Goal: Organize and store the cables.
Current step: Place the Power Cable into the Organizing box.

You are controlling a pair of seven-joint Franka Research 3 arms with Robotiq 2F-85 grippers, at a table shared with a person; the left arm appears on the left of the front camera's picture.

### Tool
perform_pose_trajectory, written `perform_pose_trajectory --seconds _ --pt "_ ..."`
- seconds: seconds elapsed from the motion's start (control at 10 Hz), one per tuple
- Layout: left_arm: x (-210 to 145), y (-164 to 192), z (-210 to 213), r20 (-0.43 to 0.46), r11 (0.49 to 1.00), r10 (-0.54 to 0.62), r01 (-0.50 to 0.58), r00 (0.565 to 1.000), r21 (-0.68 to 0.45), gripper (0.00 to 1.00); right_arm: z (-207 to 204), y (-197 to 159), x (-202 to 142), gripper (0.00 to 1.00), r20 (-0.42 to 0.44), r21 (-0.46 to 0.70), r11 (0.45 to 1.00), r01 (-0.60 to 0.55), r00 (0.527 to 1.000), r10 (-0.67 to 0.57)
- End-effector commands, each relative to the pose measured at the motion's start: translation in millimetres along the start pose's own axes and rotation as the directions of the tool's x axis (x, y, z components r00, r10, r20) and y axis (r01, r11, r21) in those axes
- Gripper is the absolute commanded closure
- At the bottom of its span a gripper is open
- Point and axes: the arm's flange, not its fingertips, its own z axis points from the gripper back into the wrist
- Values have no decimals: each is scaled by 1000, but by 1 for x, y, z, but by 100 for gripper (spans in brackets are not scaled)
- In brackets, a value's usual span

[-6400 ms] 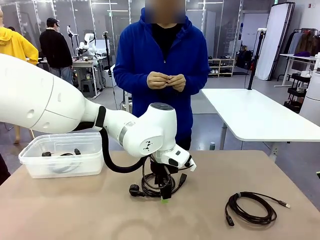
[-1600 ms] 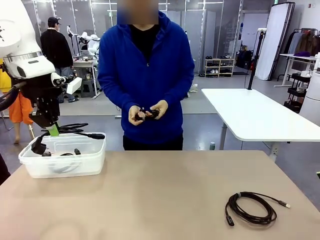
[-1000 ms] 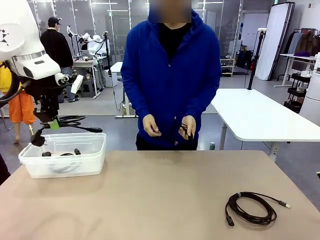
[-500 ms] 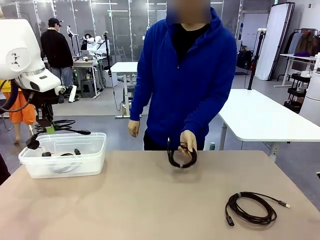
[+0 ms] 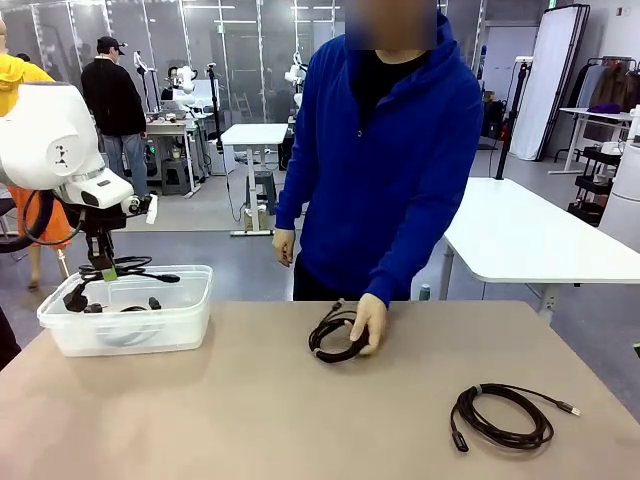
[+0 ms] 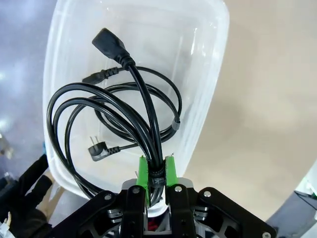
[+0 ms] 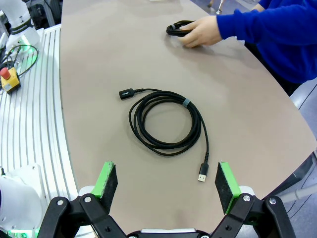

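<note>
My left gripper [image 5: 106, 272] is shut on a coiled black cable [image 5: 120, 270] and holds it just above a clear plastic box [image 5: 130, 325]. In the left wrist view the green pads [image 6: 143, 173] pinch that cable [image 6: 124, 109], whose loops and plug hang over the box [image 6: 213, 59]. A thinner cable [image 6: 171, 101] lies inside the box. The person's hand [image 5: 369, 320] rests on another coiled cable [image 5: 333, 338] at mid table. A further coil [image 5: 500, 415] lies at the front right. My right gripper [image 7: 166, 186] hangs open short of that coil [image 7: 166, 121], which has a silver tip.
The person in a blue hoodie stands at the far side of the table [image 5: 250, 420], leaning over its middle. The person's hand [image 7: 200, 32] and sleeve reach in at the far end of the right wrist view. A white table [image 5: 520, 235] stands behind.
My left gripper has come up off the table with its cable, nearer the box. The person has stepped right and brought a coiled cable down onto the middle of the table.
</note>
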Motion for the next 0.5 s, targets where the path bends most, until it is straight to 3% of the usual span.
perform_pose_trajectory --seconds 0.0,0.4 --pt "-2 12 -6 -40 996 51 -54 998 -68 85 0 -2 3 0 10 -10 1000 17 1000 -17" --pt "0 28 -56 -42 975 13 -22 999 -219 85 0 -2 3 0 10 -10 1000 17 1000 -17"
